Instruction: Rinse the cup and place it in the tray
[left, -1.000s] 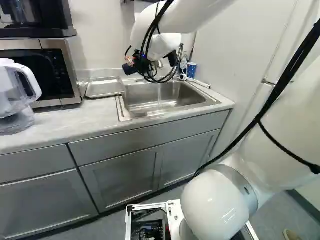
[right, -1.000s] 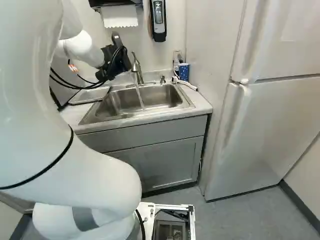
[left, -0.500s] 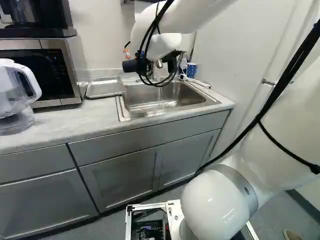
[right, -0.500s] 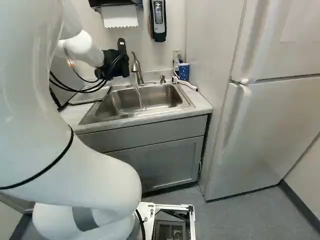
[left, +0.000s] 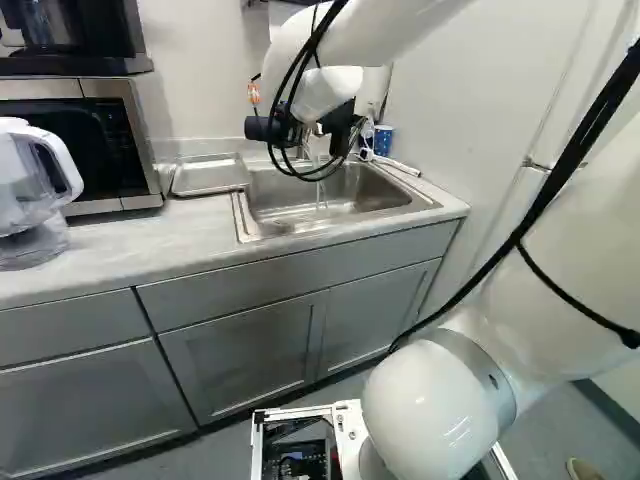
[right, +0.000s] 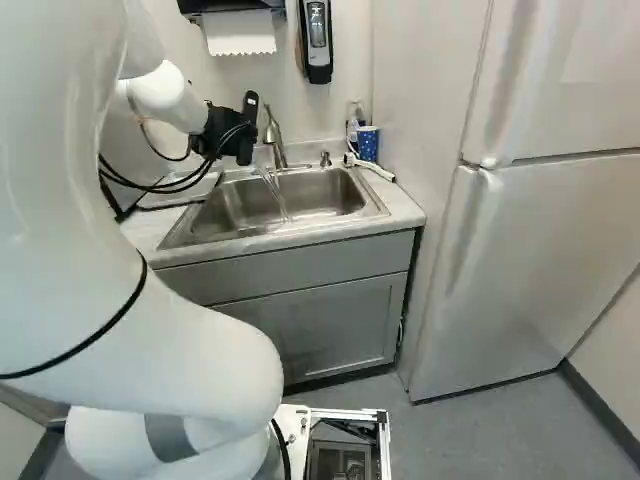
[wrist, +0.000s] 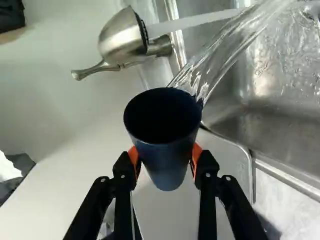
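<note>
cup (wrist: 163, 135): in the gripper (wrist: 165, 156), mouth facing the wrist camera, base pointing away. no sure sight of it in the base views; the arm's dark end is at upper centre of the left base view, upper left of the right one.

hand: parted to about the cup's own width, one orange pad (wrist: 197, 156) on each side, both against the wall below the rim. a true grip.

water (wrist: 225, 52) sheets between the cup's rim and the sink (right: 330, 190), on the sink side. faucet (right: 274, 135) near the upper centre of the right base view, water running. judged: rinse in hand, perhaps the pouring-out part.

handling: looks like a light, smooth, tapering tumbler; stiff or slightly giving, cannot tell. weight would change with any water inside. wet walls likely slick; the taper could let it slide through the pads. best hold is the present one, mid-body, opposite sides, square to the wall, lip left free. firm but no crushing.

tray (left: 210, 174): upper left of the left base view, beside the sink. next, by my reading: let it drain, clear the stream, swing over, lower gently. watch for a knock on the faucet, or drips on the counter (left: 120, 240).

the speckled blue cup (right: 367, 143) past the sink, upper right of centre: apart from the grip.
</note>
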